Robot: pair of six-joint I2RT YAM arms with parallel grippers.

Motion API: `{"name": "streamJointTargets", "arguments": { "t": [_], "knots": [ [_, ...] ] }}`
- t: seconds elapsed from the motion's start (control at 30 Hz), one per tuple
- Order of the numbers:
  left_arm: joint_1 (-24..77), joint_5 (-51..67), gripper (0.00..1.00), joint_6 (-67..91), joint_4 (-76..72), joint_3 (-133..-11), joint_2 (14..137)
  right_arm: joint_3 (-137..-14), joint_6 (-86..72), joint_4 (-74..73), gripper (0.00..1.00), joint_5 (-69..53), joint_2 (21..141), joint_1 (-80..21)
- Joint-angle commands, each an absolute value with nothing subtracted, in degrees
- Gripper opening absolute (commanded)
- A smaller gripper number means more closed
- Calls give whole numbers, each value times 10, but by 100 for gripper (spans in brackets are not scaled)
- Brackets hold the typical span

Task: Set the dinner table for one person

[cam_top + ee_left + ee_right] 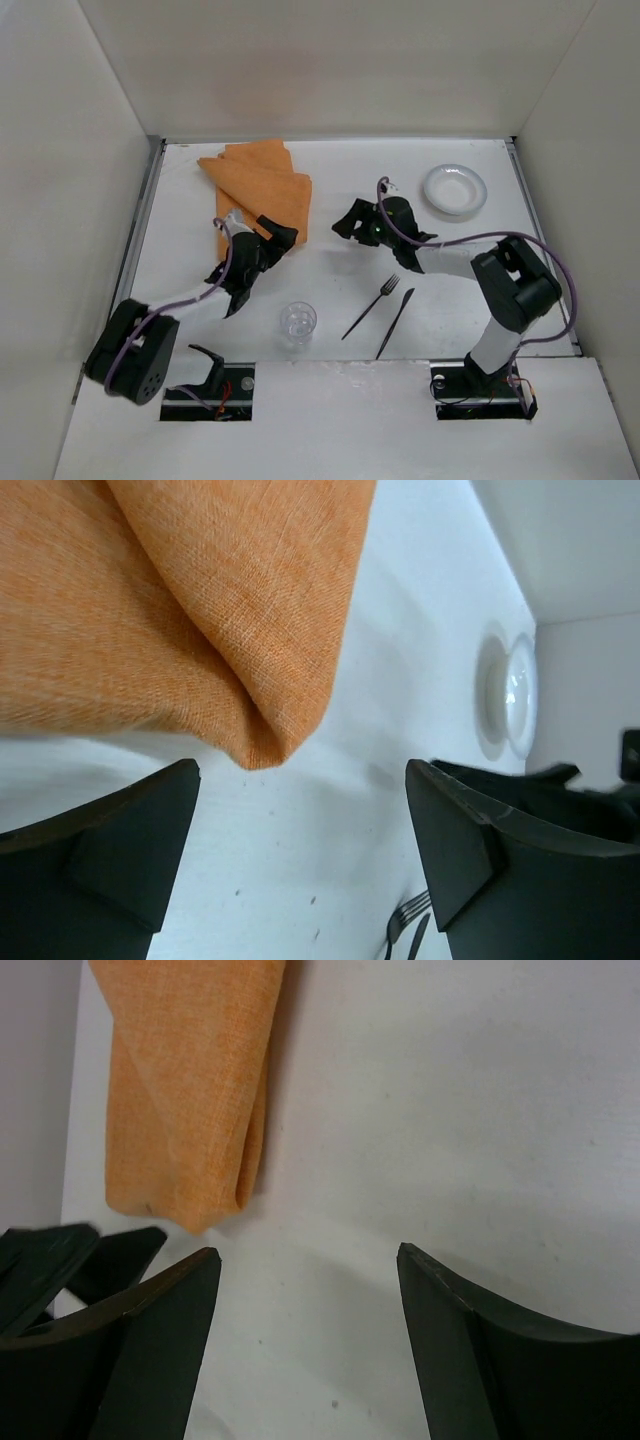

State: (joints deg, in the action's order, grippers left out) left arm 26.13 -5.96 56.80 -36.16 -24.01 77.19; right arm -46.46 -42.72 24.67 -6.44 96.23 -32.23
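Note:
The dinner table (340, 270) is a white tabletop. A folded orange cloth (262, 186) lies at its back left. My left gripper (283, 237) is open and empty just off the cloth's near corner, which shows in the left wrist view (200, 600) above the gripper (302, 778). My right gripper (351, 222) is open and empty to the right of the cloth, facing it. The right wrist view shows the gripper (308, 1256) over bare table (450, 1110), with the cloth (190, 1090) at the upper left. A white plate (454, 189) sits at the back right.
A clear glass (298, 322) stands near the front centre. A black fork (372, 305) and a black knife (396, 322) lie side by side to its right. White walls close three sides. Metal rails (137, 235) run along the side edges.

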Motion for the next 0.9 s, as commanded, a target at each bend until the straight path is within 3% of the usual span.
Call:
{"name": "streamJointTargets", "arguments": {
  "t": [0.0,0.2,0.4,0.63,0.87],
  "knots": [
    [253,-109,83,534,-326,-201,671,-539,-434,256,77,-63,1006,-337],
    [209,-154,83,551,-237,-142,564,-679,-461,205,77,-65,1110,-339],
    [112,-113,83,560,-232,-103,544,-797,-522,164,76,-75,1201,-339],
    [21,-48,81,579,-307,-95,618,-931,-563,77,76,-61,1282,-338],
    [7,-9,75,593,-391,-112,749,-1017,-585,10,75,-33,1330,-339]
  ]
}}
